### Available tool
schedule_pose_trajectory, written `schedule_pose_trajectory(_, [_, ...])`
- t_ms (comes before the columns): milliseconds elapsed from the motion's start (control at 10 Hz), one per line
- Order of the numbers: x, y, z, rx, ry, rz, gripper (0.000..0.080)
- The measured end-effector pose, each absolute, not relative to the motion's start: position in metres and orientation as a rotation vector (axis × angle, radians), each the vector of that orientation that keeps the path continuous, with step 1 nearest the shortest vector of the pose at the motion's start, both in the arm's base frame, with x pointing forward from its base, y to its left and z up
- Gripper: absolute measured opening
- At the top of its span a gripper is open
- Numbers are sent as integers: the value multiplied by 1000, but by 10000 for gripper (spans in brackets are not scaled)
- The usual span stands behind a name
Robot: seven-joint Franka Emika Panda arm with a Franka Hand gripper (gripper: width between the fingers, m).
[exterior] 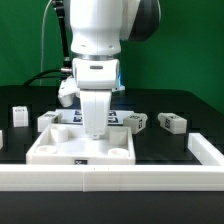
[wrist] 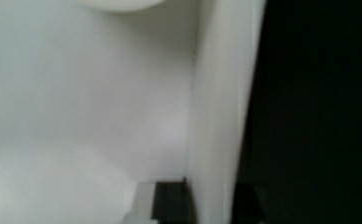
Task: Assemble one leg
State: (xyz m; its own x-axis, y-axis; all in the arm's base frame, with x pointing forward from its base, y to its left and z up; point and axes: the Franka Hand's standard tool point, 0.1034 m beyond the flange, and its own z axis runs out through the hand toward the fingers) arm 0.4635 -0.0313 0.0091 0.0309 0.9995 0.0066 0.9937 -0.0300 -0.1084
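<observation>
A green curtain (exterior: 25, 40) hangs at the back, and a black table (exterior: 170, 145) fills the front.

Four small white blocks with black-and-white tags sit on the table. They all look alike. One leg (exterior: 135, 120) stands just beside the arm, on the exterior view's right. Another leg (exterior: 172, 123) sits a bit further out on that side. A third leg (exterior: 48, 118) stands by the back corner of the big panel, on the exterior view's left. A fourth leg (exterior: 18, 116) is near the left edge of that view. All four rest on the table, and nothing is touching them.

In the middle lies the big flat white panel (exterior: 60, 150), with a raised rim and round holes at its corners. The gripper (exterior: 94, 132) comes straight down over the back part of the panel. Its low end is right at the panel. The white hand hides the jaws, so I cannot tell if they are apart or closed, or if they hold a block.

A low white wall (exterior: 150, 178) runs along the front of the table and turns up the exterior view's right side.

The wrist view is very blurry. It shows a white surface (wrist: 89, 120) up close with a black strip next to it.
</observation>
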Motion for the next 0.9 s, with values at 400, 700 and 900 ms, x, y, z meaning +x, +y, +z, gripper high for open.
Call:
schedule_pose_trajectory(400, [465, -31, 10, -2199, -2132, 100, 67])
schedule_pose_trajectory(700, [467, -23, 10, -2174, -2162, 98, 67])
schedule_pose_trajectory(900, [470, 2, 11, -2124, -2207, 86, 67])
